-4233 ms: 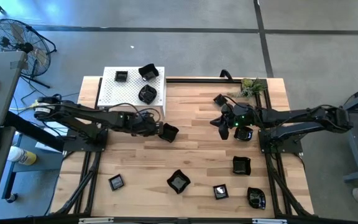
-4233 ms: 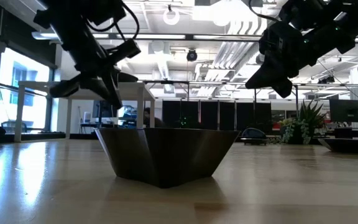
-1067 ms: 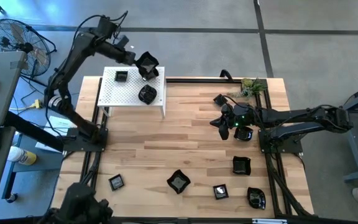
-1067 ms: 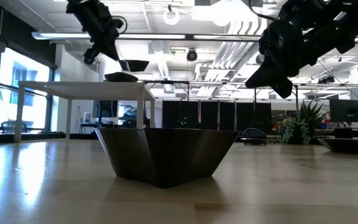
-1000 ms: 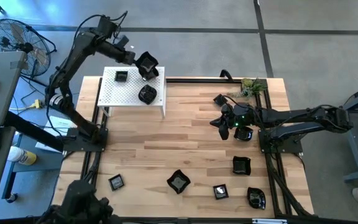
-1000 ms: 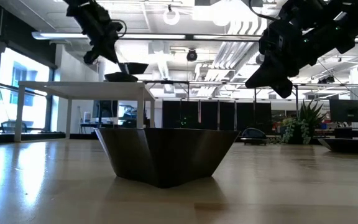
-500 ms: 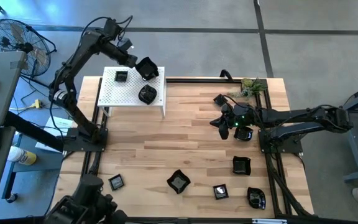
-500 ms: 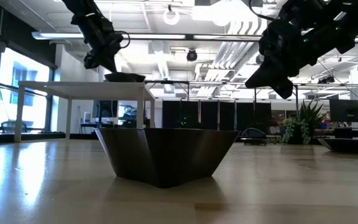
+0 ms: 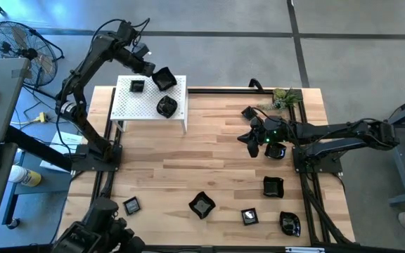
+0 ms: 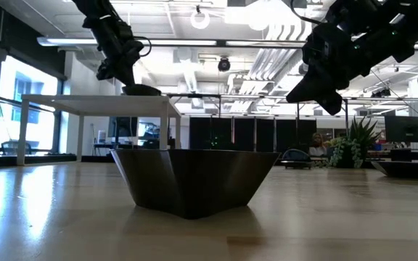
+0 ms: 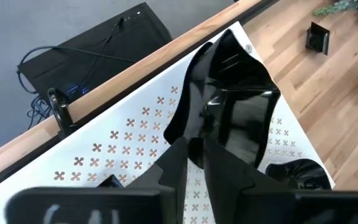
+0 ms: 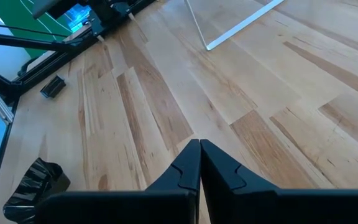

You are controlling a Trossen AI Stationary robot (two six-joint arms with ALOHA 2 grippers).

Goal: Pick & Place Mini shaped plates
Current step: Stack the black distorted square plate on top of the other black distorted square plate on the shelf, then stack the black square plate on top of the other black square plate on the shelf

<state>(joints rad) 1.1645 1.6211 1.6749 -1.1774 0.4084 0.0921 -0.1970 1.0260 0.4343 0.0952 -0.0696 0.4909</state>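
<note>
Left end effector (image 9: 155, 73) has lowered its angular plate (image 9: 164, 78), seemingly onto the white stand (image 9: 129, 102).

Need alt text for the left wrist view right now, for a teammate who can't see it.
The left gripper is opening at the rim of a glossy black angular mini plate over the white perforated stand. Another black plate rests on the stand; wooden table beyond.

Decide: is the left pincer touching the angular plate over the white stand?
Touching. In the left wrist view the left pincer has both fingers at the angular plate's rim, above the white stand.
</note>
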